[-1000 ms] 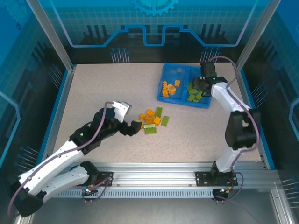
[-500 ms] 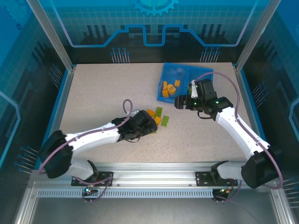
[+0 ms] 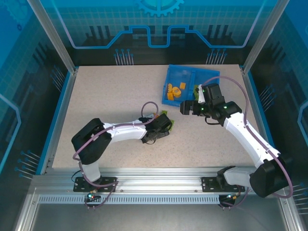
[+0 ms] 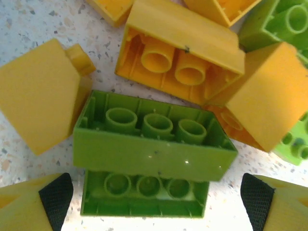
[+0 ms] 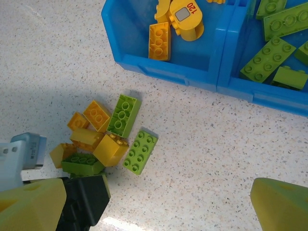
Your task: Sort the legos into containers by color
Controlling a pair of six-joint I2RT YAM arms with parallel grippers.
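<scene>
From above: left gripper (image 3: 163,125) lowered from just to the left onto the loose heap of small orange and lime-green studded plastic bricks (image 3: 166,117) on the speckled tabletop (image 3: 106,96). Right gripper (image 3: 185,109) drawn off the shallow blue plastic two-compartment tray (image 3: 180,74), where it hung a second ago, to a spot between tray and heap.

Through the left wrist camera: jaws spread wide, black pads (image 4: 57,195) flanking an upturned lime-green brick (image 4: 154,144) lying over a second green one, with neither pad pressing it yet. Orange bricks crowded just behind and beside.

Through the right wrist camera: jaws wide apart with nothing between them, so probably a brick just let go over the tray. Green sorted bricks (image 5: 274,48) lying in the right compartment, orange sorted bricks (image 5: 160,41) in the left, no colour misplaced as far as can be seen. Some eight bricks left on the table, all in the one heap.

Judged from this: sorting about halfway, with the arms alternating. Next grip likely on the upturned green brick, at some risk of dragging its orange neighbours along.
</scene>
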